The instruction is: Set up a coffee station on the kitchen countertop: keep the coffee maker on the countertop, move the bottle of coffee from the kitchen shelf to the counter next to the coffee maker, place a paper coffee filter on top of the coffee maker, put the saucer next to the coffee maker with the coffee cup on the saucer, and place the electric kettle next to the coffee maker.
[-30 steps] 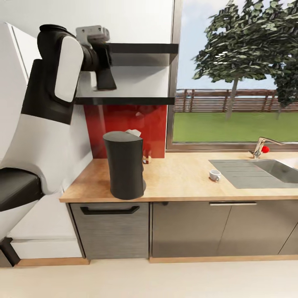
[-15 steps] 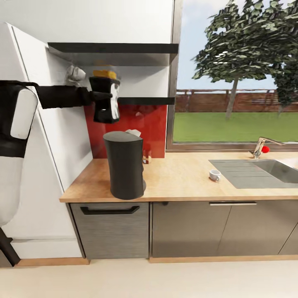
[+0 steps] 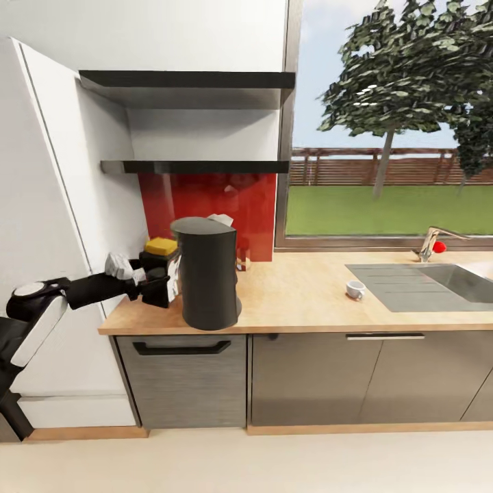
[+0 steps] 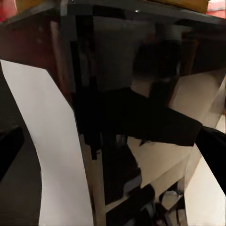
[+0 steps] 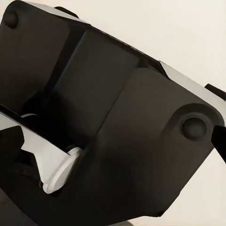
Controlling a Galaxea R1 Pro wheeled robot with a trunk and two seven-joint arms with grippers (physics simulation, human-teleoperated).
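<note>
Change: since half a second ago the left arm has swung down from shelf height to tabletop level, carrying the bottle of coffee (image 3: 163,263) with it.
Bottle of coffee: dark glossy body with a white label panel and a flat yellow cap; low over the tabletop's left end, just beside the coffee maker (image 3: 205,272); whether it touches the wood I cannot tell.
Left tool (image 3: 156,287): closed around the bottle's body.
Right tool: state cannot be told.
Coffee maker: tall matte-black rounded tower near the front edge.
Coffee cup (image 3: 355,289): small, white, well apart to the right, beside the sink (image 3: 438,284).
Tabletop (image 3: 301,294): light wood, straight front edge, open room between maker and cup.
Shelves (image 3: 198,166): thin dark slabs above.
</note>
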